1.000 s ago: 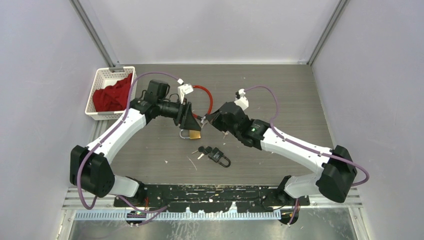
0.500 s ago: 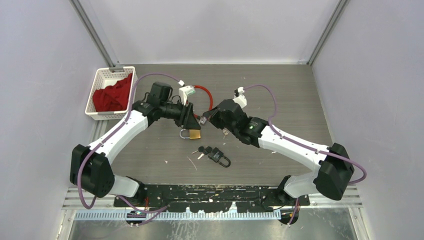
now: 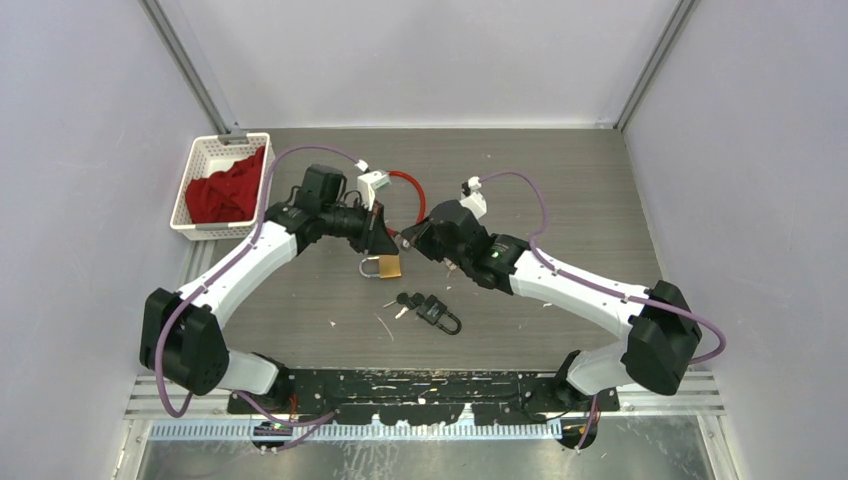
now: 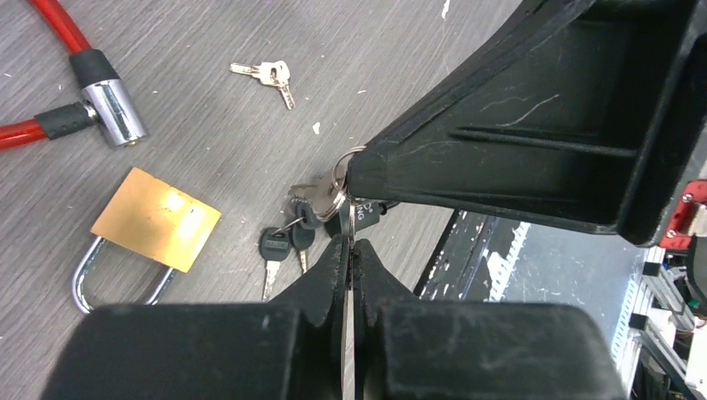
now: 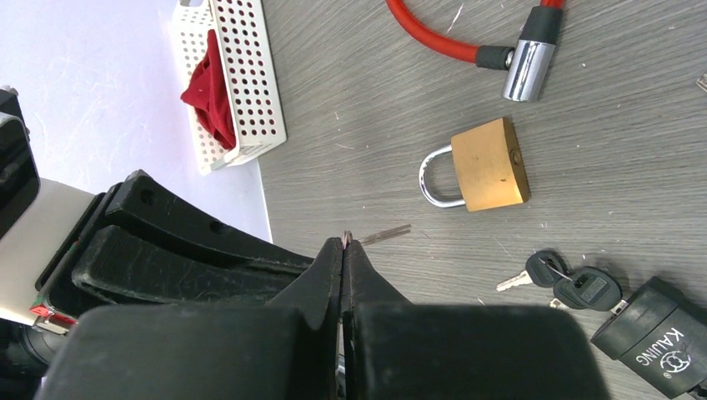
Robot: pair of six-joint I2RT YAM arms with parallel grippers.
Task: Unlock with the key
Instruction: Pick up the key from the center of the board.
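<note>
Both grippers meet in mid-air over the table's middle. My right gripper [image 3: 408,238] [image 5: 344,242] is shut on a small key ring [image 4: 337,178]. A silver key [image 4: 351,220] hangs from that ring, and its blade [image 5: 385,234] sticks out sideways in the right wrist view. My left gripper [image 3: 390,236] [image 4: 348,243] is shut on this key, the thin blade pinched between its pads. The brass padlock [image 3: 383,266] [image 4: 154,218] [image 5: 488,164] lies flat on the table just below the two grippers, its shackle closed and nothing touching it.
A red cable lock [image 3: 405,185] [image 4: 108,104] lies behind the grippers. A black padlock [image 3: 440,312] [image 5: 659,333] with black-headed keys [image 4: 275,247] [image 5: 546,268] lies nearer the bases. A loose pair of small keys [image 4: 268,73] lies on the wood. A white basket [image 3: 228,138] with red cloth stands far left.
My left gripper has closed from open onto the key. The right arm has edged left, bringing the key ring in to the left fingers. The padlocks have not moved.
</note>
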